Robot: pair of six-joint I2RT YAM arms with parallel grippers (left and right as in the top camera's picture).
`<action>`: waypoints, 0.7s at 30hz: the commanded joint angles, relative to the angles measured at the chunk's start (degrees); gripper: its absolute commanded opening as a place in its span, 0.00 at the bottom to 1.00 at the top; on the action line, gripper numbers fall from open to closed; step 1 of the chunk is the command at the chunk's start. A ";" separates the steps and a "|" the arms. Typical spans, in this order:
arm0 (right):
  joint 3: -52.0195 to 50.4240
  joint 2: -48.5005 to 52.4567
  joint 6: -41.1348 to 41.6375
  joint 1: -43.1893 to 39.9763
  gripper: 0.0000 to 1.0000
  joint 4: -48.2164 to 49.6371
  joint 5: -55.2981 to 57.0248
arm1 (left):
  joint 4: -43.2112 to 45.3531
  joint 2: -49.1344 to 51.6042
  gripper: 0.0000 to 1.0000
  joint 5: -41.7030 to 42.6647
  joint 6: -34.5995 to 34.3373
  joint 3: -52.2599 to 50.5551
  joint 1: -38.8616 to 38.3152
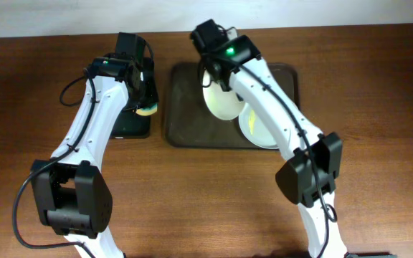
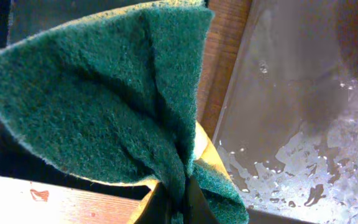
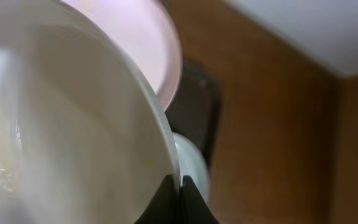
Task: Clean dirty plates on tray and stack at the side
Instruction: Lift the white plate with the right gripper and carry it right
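Note:
My right gripper (image 1: 217,75) is shut on the rim of a white plate (image 1: 221,100) and holds it tilted above the dark tray (image 1: 185,122). In the right wrist view the plate (image 3: 73,124) fills the left side, its rim pinched between the fingers (image 3: 179,193). Another white plate (image 1: 257,129) lies on the tray's right part, with faint yellow smears; it also shows in the right wrist view (image 3: 191,162). My left gripper (image 1: 143,93) is shut on a green and yellow sponge (image 2: 104,93), also seen overhead (image 1: 148,109), just left of the tray. A third, pink plate is visible.
A smaller black tray (image 1: 131,127) stands left of the big tray, under my left arm. The big tray's wet floor (image 2: 291,124) shows water drops. Brown wooden table (image 1: 378,86) lies all around.

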 commanded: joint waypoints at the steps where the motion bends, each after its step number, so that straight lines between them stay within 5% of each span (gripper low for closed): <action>1: 5.14 -3.02 -1.42 4.52 0.04 -1.44 12.90 | 0.37 -0.02 0.00 0.42 0.72 0.72 1.73; 9: 6.21 -3.02 -16.96 11.10 0.04 3.08 32.63 | -0.11 -0.02 0.00 0.68 0.72 0.72 4.09; 21: 6.21 -3.02 -24.94 13.66 0.04 5.79 33.46 | -0.20 -0.02 0.00 0.68 0.72 0.72 4.09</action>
